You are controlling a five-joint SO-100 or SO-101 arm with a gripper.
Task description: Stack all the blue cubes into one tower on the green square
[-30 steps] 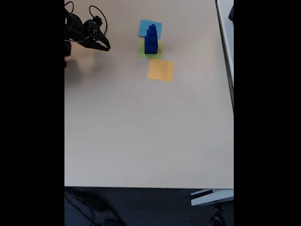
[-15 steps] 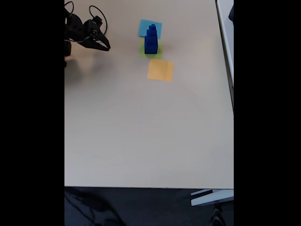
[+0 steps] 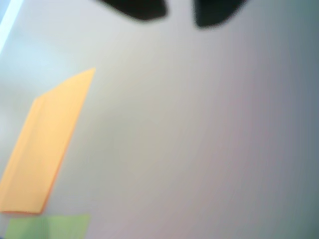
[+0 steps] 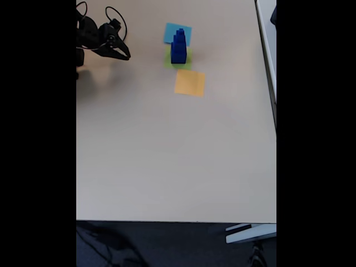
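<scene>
In the fixed view the blue cubes (image 4: 178, 47) are standing piled as one tower (image 4: 178, 44), dark blue, upright and getting narrower toward the top. The tower is sitting on the green square (image 4: 178, 64), a flat yellow-green paper lying at the far part of the bench, right of the middle. In the wrist view a corner of the green square (image 3: 47, 227) is showing at the bottom left.

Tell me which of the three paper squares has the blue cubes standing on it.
The green square, the middle one of the row in the fixed view. The tower stands on it, while the light-blue square behind and the orange square in front are bare.
</scene>
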